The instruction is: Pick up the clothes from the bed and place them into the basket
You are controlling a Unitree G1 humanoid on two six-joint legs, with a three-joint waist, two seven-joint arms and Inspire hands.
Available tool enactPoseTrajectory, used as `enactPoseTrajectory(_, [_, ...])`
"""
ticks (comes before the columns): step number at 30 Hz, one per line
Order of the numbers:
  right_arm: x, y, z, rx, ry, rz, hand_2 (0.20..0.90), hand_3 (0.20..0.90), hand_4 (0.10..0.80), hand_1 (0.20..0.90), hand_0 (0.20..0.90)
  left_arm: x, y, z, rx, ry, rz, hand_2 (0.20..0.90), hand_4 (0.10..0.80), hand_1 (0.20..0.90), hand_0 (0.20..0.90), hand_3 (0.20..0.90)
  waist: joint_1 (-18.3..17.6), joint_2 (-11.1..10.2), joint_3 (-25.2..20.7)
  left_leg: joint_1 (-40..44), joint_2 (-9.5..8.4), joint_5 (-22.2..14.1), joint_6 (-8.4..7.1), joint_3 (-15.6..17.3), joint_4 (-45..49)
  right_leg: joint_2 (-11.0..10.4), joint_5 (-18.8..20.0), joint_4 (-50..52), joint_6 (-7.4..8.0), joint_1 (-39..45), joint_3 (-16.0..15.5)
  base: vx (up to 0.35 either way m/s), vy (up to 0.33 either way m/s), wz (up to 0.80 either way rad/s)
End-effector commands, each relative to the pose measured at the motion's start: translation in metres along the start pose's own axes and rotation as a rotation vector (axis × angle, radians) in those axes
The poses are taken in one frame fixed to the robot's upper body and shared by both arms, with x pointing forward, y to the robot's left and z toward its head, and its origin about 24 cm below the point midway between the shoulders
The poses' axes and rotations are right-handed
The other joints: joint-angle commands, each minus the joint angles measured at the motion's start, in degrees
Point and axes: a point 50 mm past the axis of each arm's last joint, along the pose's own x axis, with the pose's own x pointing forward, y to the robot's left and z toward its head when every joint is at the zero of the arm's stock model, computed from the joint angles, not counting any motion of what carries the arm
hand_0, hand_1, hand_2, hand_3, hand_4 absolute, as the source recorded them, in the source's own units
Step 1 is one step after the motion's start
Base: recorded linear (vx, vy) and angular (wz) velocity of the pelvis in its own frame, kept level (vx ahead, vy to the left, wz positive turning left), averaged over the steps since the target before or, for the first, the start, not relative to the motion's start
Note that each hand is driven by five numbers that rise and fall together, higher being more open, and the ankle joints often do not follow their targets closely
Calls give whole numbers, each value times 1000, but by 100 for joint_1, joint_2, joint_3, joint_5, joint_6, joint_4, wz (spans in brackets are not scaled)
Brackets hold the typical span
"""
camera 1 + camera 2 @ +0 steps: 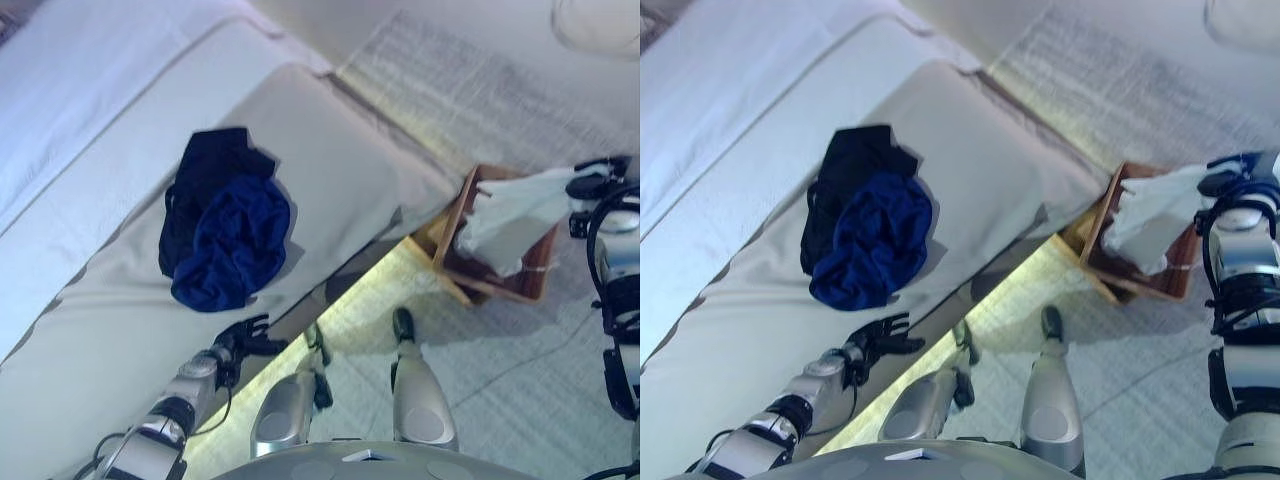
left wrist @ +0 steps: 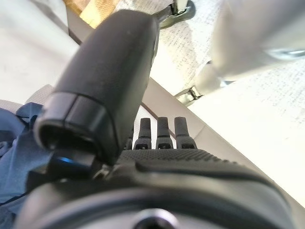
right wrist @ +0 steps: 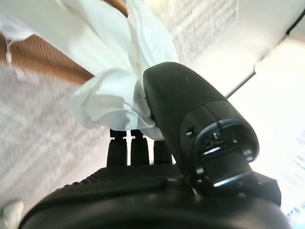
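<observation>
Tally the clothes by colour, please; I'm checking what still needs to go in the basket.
Blue garment: 1, on the bed
Black garment: 1, on the bed
White garment: 1, in the right hand, over the basket
Total: 3

We are looking at two silver-grey arms, the left arm (image 1: 180,395) and the right arm (image 1: 1245,260), each showing black bands between its rounded metal segments. The left hand (image 1: 245,338) and the right hand (image 1: 597,180) are wearing dark matte casings. Close up, the left thumb (image 2: 109,81) is showing as a smooth black, rounded shell with a ringed base, and the fingers (image 2: 163,133) are showing blocky black segments.
</observation>
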Motion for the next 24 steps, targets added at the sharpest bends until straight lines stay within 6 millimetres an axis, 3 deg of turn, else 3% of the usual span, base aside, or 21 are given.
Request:
enactPoseTrajectory(1, [5,-41,60,-12,-207,-201,300,200,100,300,300,-3,10,11,-27,-85,28,900,800,900,900,900,-47,-42,-76,-298,-264,-656,160,-600,702,102,-723,430,-435,-26,-829,-58,-21,-13])
enactPoseTrajectory(2, [7,-43,65,-9,-203,-222,300,200,100,300,300,-3,10,16,-40,-105,23,900,800,900,900,900,-50,56,8,-412,-279,-635,140,-584,749,75,-749,515,-453,-189,-835,-53,3,-10])
enactPoseTrajectory(3, [7,-45,67,-12,-202,-235,427,348,248,427,427,-3,10,17,-47,-112,20,900,800,900,900,900,-50,92,33,-459,-286,-624,131,-584,764,72,-754,539,-457,-248,-832,-60,13,-10])
enactPoseTrajectory(4, [9,-48,70,-14,-191,-265,761,738,638,761,761,-3,10,19,-60,-123,16,900,800,900,900,900,-40,160,77,-514,-299,-602,118,-577,760,69,-760,563,-464,-334,-834,-37,20,-10])
enactPoseTrajectory(5, [9,-49,72,-16,-190,-279,900,900,800,900,900,-3,10,20,-68,-129,15,900,800,900,900,900,-39,192,99,-538,-299,-589,111,-569,751,66,-763,574,-466,-375,-840,-30,18,-11])
enactPoseTrajectory(9, [13,-55,74,-69,-161,-322,900,900,800,900,900,-4,11,22,-104,-152,8,900,800,900,900,900,-1,286,180,-612,-307,-507,63,-569,665,98,-755,555,-488,-484,-877,-19,10,-10])
enactPoseTrajectory(15, [16,-60,59,-168,-94,-296,900,900,800,900,900,-8,19,20,-125,-143,-2,900,800,900,900,900,19,193,164,-516,-266,-479,32,-562,534,141,-724,449,-498,-390,-928,15,8,5])
enactPoseTrajectory(21, [11,-67,45,-227,-157,-264,900,900,800,900,900,-16,33,1,-136,-87,42,900,800,900,900,900,-9,-133,2,-200,-212,-564,30,-548,426,228,-674,235,-476,-43,-962,85,40,15])
enactPoseTrajectory(24, [0,-72,37,-215,-241,-325,900,900,800,900,900,-22,40,-17,-154,-36,84,900,800,900,900,900,-59,-412,-219,121,-213,-652,55,-511,306,286,-611,-24,-414,346,-968,133,72,22])
